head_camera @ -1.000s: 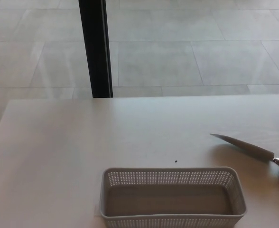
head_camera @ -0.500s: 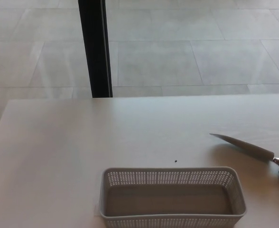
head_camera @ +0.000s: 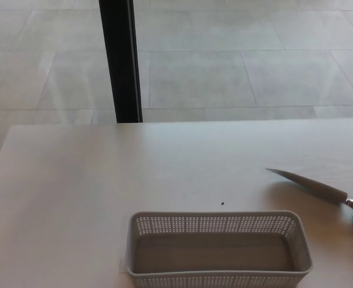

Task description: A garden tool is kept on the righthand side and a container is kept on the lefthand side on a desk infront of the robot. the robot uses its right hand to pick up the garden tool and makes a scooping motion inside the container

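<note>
Neither of the robot's 2 hands shows in the head view, so their state cannot be told and places cannot be set against a hand; they are given here by the desk (head_camera: pixel 74 192) instead. The garden tool (head_camera: pixel 311 186) lies flat on the desk's right side, its narrow grey blade pointing toward picture left and its dark handle cut off by the right edge, well apart from the container (head_camera: pixel 220 249), a grey perforated basket standing empty at the near edge. No brand, label or writing can be read on either; 1 small dark speck (head_camera: pixel 223 203) lies on the desk just beyond the container's far rim, and a black post (head_camera: pixel 121 60) stands on the tiled floor (head_camera: pixel 236 60) behind.
</note>
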### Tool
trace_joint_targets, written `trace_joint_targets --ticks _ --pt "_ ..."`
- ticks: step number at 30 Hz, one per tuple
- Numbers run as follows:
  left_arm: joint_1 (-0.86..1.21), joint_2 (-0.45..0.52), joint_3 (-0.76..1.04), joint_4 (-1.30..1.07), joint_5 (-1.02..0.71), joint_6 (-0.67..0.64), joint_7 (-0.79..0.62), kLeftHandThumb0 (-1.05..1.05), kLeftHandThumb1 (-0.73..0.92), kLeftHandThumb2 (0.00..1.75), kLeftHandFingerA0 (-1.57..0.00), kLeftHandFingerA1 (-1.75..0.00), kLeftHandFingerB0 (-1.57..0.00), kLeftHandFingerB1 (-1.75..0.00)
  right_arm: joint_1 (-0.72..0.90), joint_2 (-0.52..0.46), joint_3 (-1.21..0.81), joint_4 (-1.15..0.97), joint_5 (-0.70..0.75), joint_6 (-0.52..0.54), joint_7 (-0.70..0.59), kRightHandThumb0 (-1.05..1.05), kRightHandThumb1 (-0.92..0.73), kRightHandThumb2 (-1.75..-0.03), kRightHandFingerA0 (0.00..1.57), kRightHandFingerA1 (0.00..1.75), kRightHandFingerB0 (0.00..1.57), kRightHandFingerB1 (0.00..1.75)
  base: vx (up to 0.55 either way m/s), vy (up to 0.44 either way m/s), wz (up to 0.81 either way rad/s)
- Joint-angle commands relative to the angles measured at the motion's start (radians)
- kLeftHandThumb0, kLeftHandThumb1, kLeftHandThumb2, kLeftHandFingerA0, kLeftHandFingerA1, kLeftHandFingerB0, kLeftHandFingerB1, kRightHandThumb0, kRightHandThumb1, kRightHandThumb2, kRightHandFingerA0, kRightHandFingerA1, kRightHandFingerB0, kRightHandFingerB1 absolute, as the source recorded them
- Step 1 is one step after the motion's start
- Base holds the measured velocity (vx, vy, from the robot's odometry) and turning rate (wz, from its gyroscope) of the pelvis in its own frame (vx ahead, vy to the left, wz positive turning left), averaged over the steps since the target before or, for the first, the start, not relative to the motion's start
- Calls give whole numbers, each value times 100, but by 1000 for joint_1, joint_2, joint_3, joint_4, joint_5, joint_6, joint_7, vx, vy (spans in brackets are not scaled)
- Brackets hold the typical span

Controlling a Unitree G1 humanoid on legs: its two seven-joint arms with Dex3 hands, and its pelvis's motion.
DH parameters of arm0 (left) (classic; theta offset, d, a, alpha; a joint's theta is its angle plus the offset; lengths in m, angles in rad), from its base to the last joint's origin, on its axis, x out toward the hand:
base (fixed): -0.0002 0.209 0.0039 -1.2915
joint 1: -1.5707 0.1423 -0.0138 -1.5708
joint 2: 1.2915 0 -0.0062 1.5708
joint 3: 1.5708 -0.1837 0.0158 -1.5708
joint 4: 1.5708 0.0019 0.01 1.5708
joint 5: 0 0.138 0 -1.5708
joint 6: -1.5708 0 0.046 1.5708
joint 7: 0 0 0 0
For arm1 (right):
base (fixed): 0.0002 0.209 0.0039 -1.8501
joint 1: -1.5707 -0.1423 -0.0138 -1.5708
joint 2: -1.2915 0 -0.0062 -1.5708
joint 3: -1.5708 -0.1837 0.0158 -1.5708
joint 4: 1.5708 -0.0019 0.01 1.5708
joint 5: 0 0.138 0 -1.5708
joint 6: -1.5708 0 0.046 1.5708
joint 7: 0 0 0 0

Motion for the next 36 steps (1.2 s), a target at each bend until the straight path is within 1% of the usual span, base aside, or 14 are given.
trace_joint_targets --ticks 1,2,4,5,7,10,11,23,29,31,32,33,35,36 --pt "2 13 0 3 -5 -15 2 -53 61 58 -65 -66 -63 -52 -52 14 9 42 -45 19 14 -77 -60 -95 22 49 17 42 0 0 0" --pt "-1 12 0 5 -6 -14 0 -50 62 59 -65 -61 -60 -50 -55 19 12 39 -48 24 17 -72 -74 -63 29 40 25 29 0 0 0" --pt "-4 11 1 4 -8 -12 -2 -50 62 58 -67 -68 -61 -52 -61 22 16 44 -53 23 18 -73 -74 -63 29 40 25 29 0 0 0" --pt "-6 10 -2 -1 -5 -11 0 -52 63 58 -69 -66 -60 -50 -62 28 26 55 -60 17 25 -76 -58 -93 22 50 19 43 0 0 0" --pt "-7 10 -10 -3 2 -10 5 -52 63 58 -69 -66 -60 -50 -60 34 37 63 -66 11 35 -76 -58 -93 22 50 19 43 0 0 0" --pt "-8 11 -9 5 -2 -11 3 -52 61 58 -68 -67 -64 -52 -53 43 56 78 -78 7 46 -76 -58 -92 22 50 19 42 0 0 0" --pt "-5 11 -10 2 -3 -11 -2 -52 62 58 -68 -69 -62 -51 -39 46 75 74 -92 8 57 -74 -73 -63 25 39 24 29 0 0 0" --pt "0 9 -14 0 -8 -35 -20 -53 64 59 -67 -68 -60 -50 -14 77 144 83 -143 -10 50 -81 -76 -63 16 49 21 33 0 0 0" --pt "15 11 -37 -4 12 -43 -12 -53 65 59 -67 -65 -62 -50 3 88 150 128 -145 45 62 -65 -72 -61 22 45 22 27 0 0 0" --pt "16 10 -34 -6 5 -38 -11 -54 63 59 -65 -65 -57 -49 12 92 152 142 -151 36 32 -58 -74 -62 39 48 23 29 0 0 0" --pt "15 9 -29 0 0 -39 -17 -55 64 59 -67 -68 -56 -49 26 96 133 139 -128 16 10 -54 -62 -93 56 69 21 46 0 0 0" --pt "11 8 -28 3 -2 -39 -22 -55 64 59 -66 -67 -58 -50 29 105 115 150 -106 -2 -5 -45 -77 -63 67 79 29 31 0 0 0" --pt "8 8 -28 4 -1 -43 -26 -55 64 59 -66 -67 -58 -50 23 116 106 171 -104 -22 -30 -43 -78 -64 72 88 31 31 0 0 0" --pt "4 7 -30 3 1 -44 -22 -55 64 59 -68 -67 -59 -50 13 128 109 178 -117 -9 -43 -43 -77 -64 94 94 27 31 0 0 0"
